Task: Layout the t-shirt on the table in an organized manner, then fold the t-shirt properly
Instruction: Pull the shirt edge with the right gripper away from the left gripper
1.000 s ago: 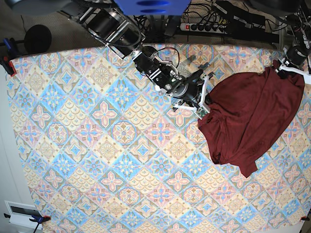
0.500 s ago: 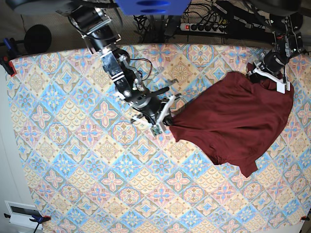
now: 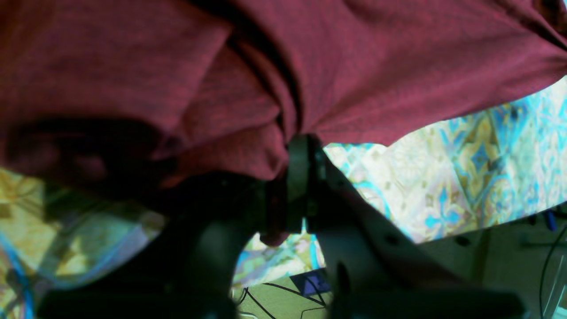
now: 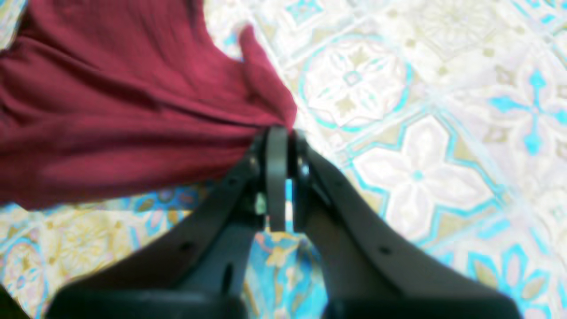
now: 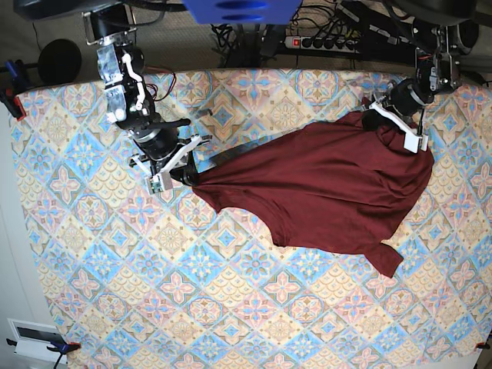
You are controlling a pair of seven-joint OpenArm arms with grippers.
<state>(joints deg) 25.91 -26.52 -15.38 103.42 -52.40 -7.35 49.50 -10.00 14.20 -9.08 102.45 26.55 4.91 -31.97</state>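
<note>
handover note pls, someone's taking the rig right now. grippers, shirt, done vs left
Right gripper: shut on a corner of the dark maroon jersey t-shirt, out over the left part of the base view.
Left gripper: shut on a bunched edge of the t-shirt near the table's far edge.
T-shirt: stretched between both grippers across the table with the pastel diamond-tile cloth; one sleeve trails toward the near side; fabric wrinkled, not flat.
Done: both corners gripped, shirt pulled out wide.
Left: lay it flat and square, release, then all folds.
</note>
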